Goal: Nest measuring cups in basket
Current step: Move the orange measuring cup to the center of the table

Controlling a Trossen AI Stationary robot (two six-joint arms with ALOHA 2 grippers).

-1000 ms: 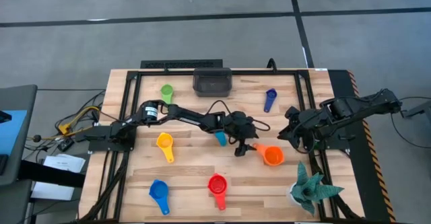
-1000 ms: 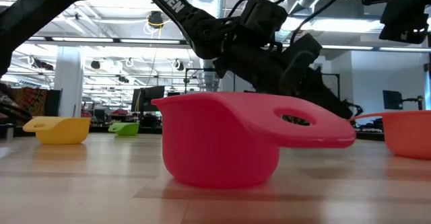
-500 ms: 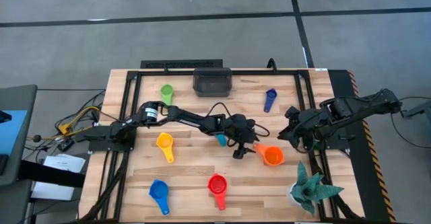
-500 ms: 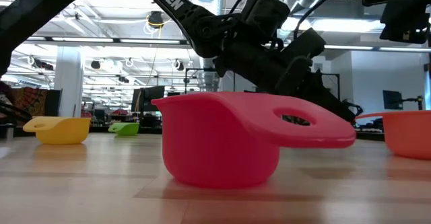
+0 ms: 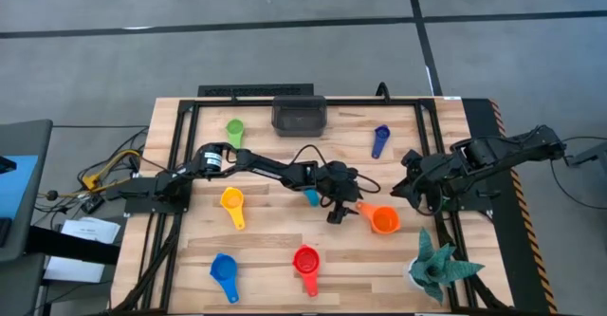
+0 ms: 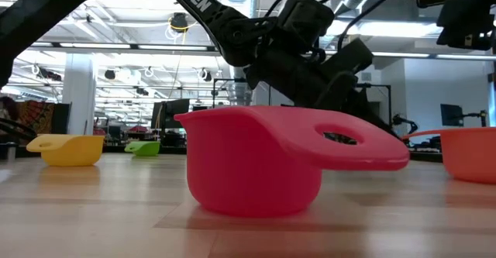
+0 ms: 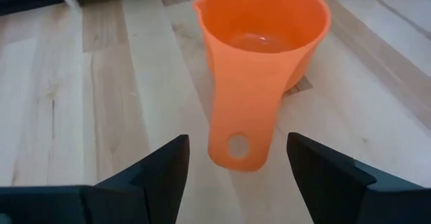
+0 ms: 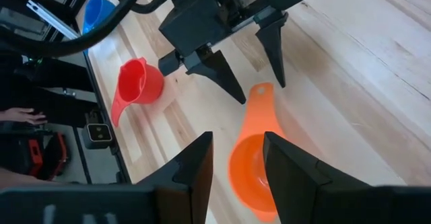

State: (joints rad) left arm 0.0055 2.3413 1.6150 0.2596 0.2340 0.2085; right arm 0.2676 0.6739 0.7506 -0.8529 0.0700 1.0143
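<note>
Step in hand: picking up the orange cup (image 7: 259,56). Left end effector (image 7: 236,173) was spread, fingers either side of the handle tip, not touching. Next move likely calls for easing forward and pinching the handle. Cup was upright, empty, flat holed handle, on the table (image 5: 275,235) mid-right, well apart from the basket (image 5: 299,114). Right end effector (image 8: 236,163) hung spread nearby, holding nothing.

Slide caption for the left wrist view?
Open left claw straddling the handle of the upright orange measuring cup on the wooden table.
</note>
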